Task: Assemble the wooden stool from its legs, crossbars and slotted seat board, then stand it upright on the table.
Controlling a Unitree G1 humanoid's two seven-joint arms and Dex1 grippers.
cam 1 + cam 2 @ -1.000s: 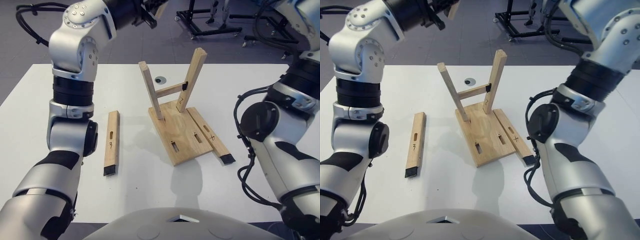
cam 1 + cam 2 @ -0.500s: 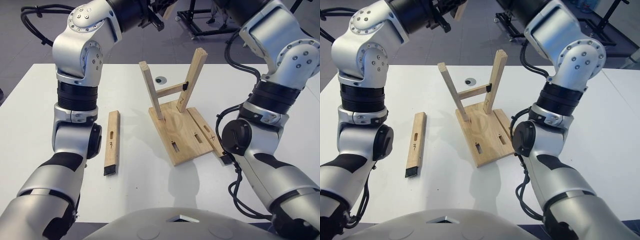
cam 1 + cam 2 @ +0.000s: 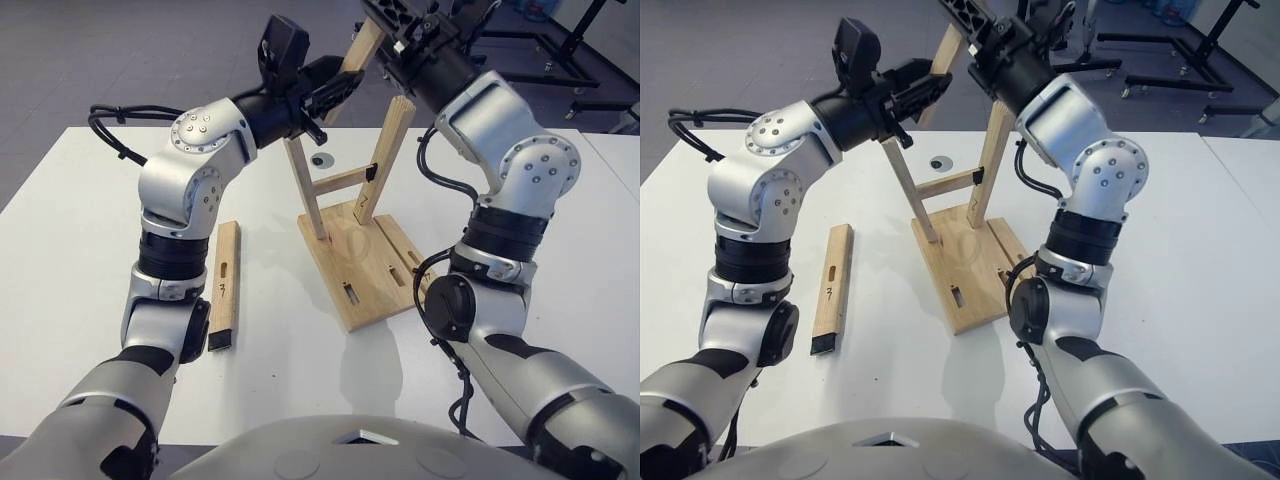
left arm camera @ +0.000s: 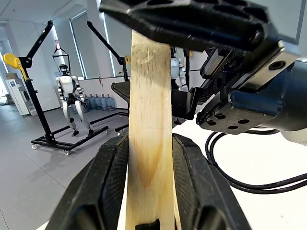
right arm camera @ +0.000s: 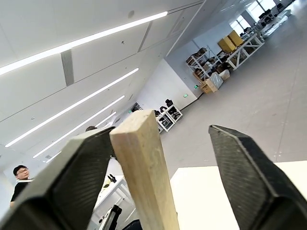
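A loose wooden crossbar (image 3: pixel 358 50) hangs tilted in the air above the table's far middle. My left gripper (image 3: pixel 338 86) is shut on its lower part; the crossbar (image 4: pixel 148 120) sits tight between the two pads. My right gripper (image 3: pixel 388 22) stands open around the crossbar's upper end (image 5: pixel 141 163), one finger (image 5: pixel 81 182) against it, the other finger (image 5: pixel 249 177) apart. Below, the slotted seat board (image 3: pixel 370 285) lies flat with two legs (image 3: pixel 300 180) (image 3: pixel 385 160) and a crossbar (image 3: pixel 340 180) standing in it.
Another leg (image 3: pixel 225 285) lies on the table left of the board. One more leg (image 3: pixel 408 250) lies along the board's right side, partly behind my right arm. A small round mark (image 3: pixel 320 160) sits behind the frame. Black wheeled stands (image 3: pixel 530 60) are on the floor beyond.
Both arms swung inward over the board. The left gripper lowered its crossbar into view above the standing frame, and the right gripper came up to that crossbar's upper end.
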